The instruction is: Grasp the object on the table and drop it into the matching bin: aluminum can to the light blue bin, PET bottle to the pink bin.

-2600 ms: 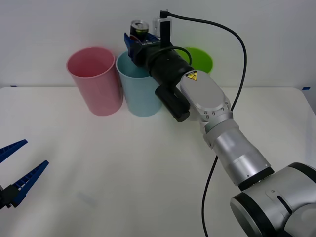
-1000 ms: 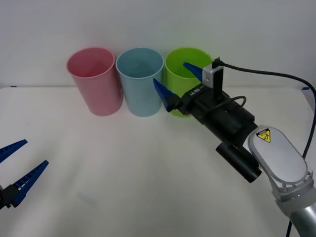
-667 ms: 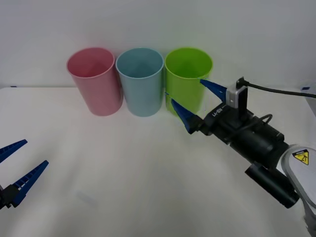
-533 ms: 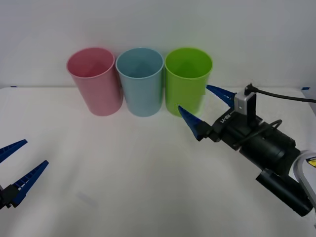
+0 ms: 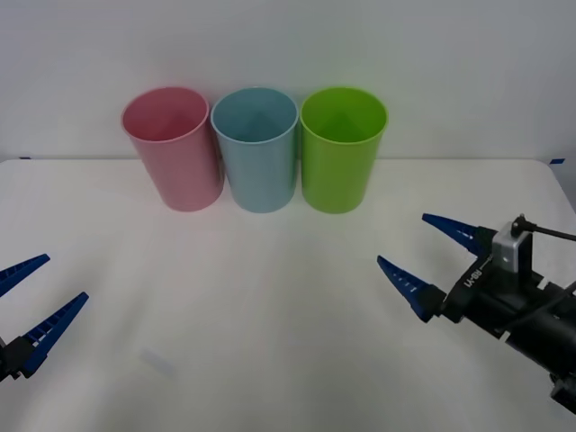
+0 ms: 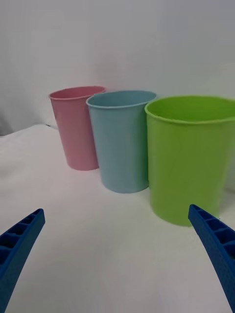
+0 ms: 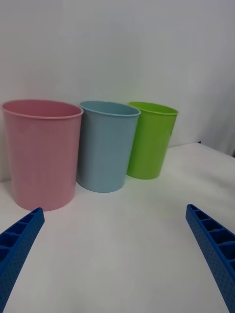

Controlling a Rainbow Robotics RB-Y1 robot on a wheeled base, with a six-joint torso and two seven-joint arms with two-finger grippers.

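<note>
Change since earlier frames: right gripper (image 5: 432, 261) has drawn back from above the bins to well above the tabletop's right edge; the can it carried over the light blue bin is gone from its jaws, and the left gripper has not shifted.
Right gripper: jaws spread wide with nothing between them, tips aimed toward the row of bins; a posture that fits a release already made and an arm retiring to rest. In the right wrist view both fingers (image 6: 18, 244) stand far apart at the lower corners.
Left gripper (image 5: 31, 301): parked at the tabletop's left edge near the front corner, jaws likewise spread and holding nothing; probably idle because the right arm served the bins alone.
Aluminum can: judged to lie inside the light blue bin, since it was last carried over that rim; the bin's interior cannot be checked from these angles.
Light blue bin (image 5: 255, 148): upright, middle of the row along the tabletop's back edge, just beside its neighbours.
Pink bin (image 5: 173, 147): upright at the left end of the row; meant for PET bottles, so untouched by this sorting.
Lime green bin (image 5: 343, 147): upright at the right end, nearest the right gripper; no stated role.
Tabletop (image 5: 270, 306): white and flat.
Task progress: judged complete or nearly so.
</note>
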